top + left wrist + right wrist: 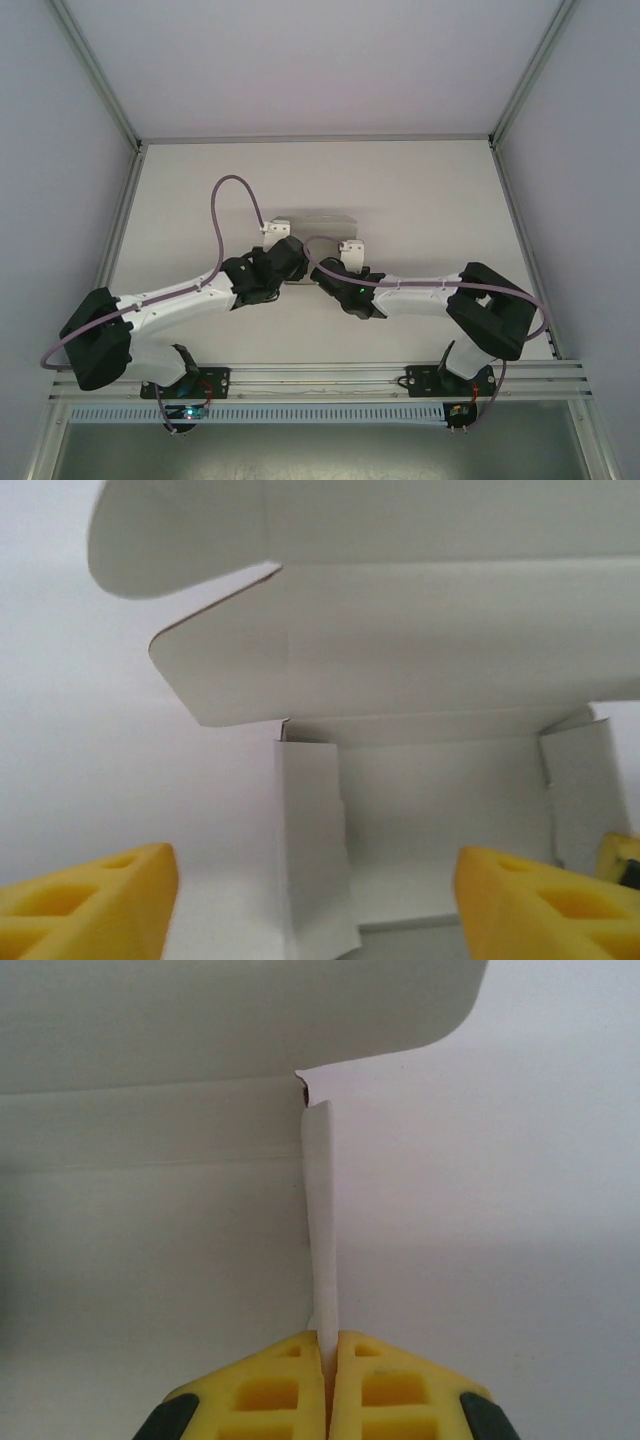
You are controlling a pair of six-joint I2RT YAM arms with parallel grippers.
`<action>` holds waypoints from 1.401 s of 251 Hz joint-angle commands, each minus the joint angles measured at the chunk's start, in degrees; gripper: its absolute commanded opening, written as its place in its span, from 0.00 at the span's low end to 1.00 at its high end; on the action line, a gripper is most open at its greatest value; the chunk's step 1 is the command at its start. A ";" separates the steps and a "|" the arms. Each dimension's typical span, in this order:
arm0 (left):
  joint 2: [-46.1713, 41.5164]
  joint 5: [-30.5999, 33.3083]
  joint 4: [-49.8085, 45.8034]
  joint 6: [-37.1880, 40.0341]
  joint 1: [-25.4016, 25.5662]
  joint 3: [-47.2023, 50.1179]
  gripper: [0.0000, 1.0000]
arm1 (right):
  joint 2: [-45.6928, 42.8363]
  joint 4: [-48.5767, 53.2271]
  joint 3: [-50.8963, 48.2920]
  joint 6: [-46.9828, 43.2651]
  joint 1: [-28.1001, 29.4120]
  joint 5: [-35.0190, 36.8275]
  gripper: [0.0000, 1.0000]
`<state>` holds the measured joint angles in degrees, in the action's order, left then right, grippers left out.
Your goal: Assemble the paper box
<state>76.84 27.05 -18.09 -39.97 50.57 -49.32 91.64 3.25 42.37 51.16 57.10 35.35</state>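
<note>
At right gripper [327, 1348], paper box [150, 1190] edge visible.

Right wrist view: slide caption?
Right gripper, jaws shut, pinches a flap of the open paper box.

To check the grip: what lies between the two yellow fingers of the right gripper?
A thin side flap of the paper box stands edge-on, pinched between the fingers of the right gripper. The right wrist view shows it.
</note>
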 commanded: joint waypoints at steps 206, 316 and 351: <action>8.18 -20.97 15.48 -4.27 -14.09 8.74 0.33 | 0.57 -11.59 -2.47 -5.94 1.25 -0.29 0.00; 1.60 -16.33 10.63 -3.78 -14.00 9.42 0.47 | 1.54 -11.64 -2.18 -7.90 2.52 4.49 0.00; 2.77 -14.11 9.18 -3.66 -14.01 8.48 0.34 | 0.81 -13.67 -3.16 -8.99 3.30 6.11 0.00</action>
<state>78.91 8.84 -5.61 -43.81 37.01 -39.48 92.44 -7.66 40.42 44.25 59.44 38.28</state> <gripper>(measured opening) 0.405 0.047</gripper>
